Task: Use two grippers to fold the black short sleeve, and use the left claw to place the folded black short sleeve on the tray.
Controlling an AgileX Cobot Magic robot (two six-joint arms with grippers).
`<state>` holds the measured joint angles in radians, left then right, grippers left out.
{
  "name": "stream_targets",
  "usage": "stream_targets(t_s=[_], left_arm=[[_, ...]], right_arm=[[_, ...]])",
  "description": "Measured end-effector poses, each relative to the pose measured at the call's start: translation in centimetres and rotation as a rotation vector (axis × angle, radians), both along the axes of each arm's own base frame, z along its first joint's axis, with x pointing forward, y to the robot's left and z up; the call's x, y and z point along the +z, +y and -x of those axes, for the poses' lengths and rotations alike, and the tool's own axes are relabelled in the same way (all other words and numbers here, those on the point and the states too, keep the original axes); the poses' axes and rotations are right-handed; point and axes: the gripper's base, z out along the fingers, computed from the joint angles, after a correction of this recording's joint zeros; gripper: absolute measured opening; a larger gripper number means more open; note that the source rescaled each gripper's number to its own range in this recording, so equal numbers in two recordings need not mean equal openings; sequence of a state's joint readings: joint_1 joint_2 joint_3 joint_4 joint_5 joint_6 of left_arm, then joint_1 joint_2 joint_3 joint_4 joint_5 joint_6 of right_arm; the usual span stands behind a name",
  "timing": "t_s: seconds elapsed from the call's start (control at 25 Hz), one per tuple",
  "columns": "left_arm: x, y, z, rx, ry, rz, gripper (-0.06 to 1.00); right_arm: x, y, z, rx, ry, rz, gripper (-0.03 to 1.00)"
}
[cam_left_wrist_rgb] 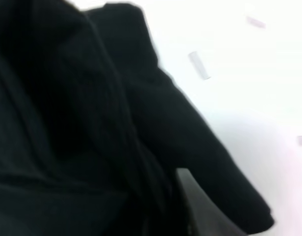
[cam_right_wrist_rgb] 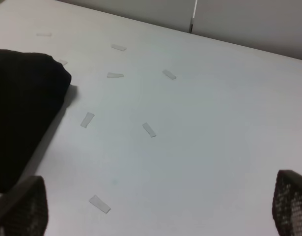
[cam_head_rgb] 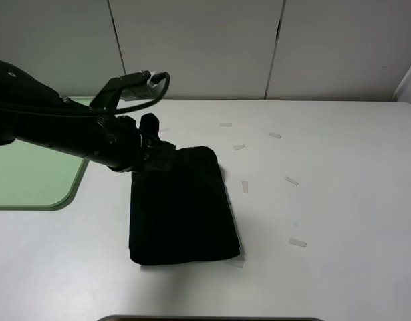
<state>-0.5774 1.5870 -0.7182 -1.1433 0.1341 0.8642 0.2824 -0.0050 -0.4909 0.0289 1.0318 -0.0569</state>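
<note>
**Ext. high.** Black short sleeve (cam_head_rgb: 182, 208) lies folded as a thick soft rectangle near mid-table, long axis running near-far. Matte black cloth, rounded bulky edges, no lettering showing. Left claw (cam_head_rgb: 150, 143) sits at the shirt's far-left corner, arm coming in from the left. Cloth there looks bunched up against the claw. Jaw gap hidden by arm and dark cloth, so can't tell whether it grips. Tray (cam_head_rgb: 33, 182), pale green, smooth plastic w/ rounded corner, lies flat just left of the shirt, apart from it. Judgement: folding looks done and the next move is the left claw opening. Tray is on the claw's own side. Table (cam_head_rgb: 339, 174) is white and matte, w/ small tape bits (cam_head_rgb: 291, 180) right of the shirt. Right gripper not in this view.

**L wrist.** Blurred. Black cloth fills most of the frame, soft folds, very close. One grey finger (cam_left_wrist_rgb: 196, 199) shows against the cloth, its partner unseen. Grip state: can't tell.

**R wrist.** Right gripper (cam_right_wrist_rgb: 155, 219) has its jaws spread wide, holding nothing, hanging over bare table. Fingertips dark, mesh-textured. Shirt's far-right corner (cam_right_wrist_rgb: 23, 103) well off to the left.
</note>
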Motion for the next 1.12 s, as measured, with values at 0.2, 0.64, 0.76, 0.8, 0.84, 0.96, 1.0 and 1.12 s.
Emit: stream_targets(t_s=[0.2,0.64,0.76,0.8,0.84,0.96,1.0,1.12], left_arm=[[-1.5,-2.0,-0.1,-0.022,-0.017,-0.054,0.37],[0.0,-6.5,0.1,-0.125,-0.270,-0.117,0.52],[-0.1,-6.7,0.1,-0.169,-0.302,-0.144,0.52],[-0.4,-6.8,0.0,-0.180,-0.308,-0.158,0.52],[-0.8,-6.8,0.0,-0.194,-0.310,-0.173,0.52],[-1.3,-6.8,-0.3,-0.193,-0.327,-0.203,0.52],[-1.2,-6.7,-0.5,-0.183,-0.343,-0.208,0.52],[0.2,-6.4,-0.8,-0.143,-0.411,-0.202,0.52]], right_arm=[[0.0,0.0,0.0,0.000,0.000,0.000,1.00],[0.0,0.0,0.0,0.000,0.000,0.000,1.00],[0.0,0.0,0.0,0.000,0.000,0.000,1.00],[0.0,0.0,0.0,0.000,0.000,0.000,1.00],[0.0,0.0,0.0,0.000,0.000,0.000,1.00],[0.0,0.0,0.0,0.000,0.000,0.000,1.00],[0.0,0.0,0.0,0.000,0.000,0.000,1.00],[0.0,0.0,0.0,0.000,0.000,0.000,1.00]])
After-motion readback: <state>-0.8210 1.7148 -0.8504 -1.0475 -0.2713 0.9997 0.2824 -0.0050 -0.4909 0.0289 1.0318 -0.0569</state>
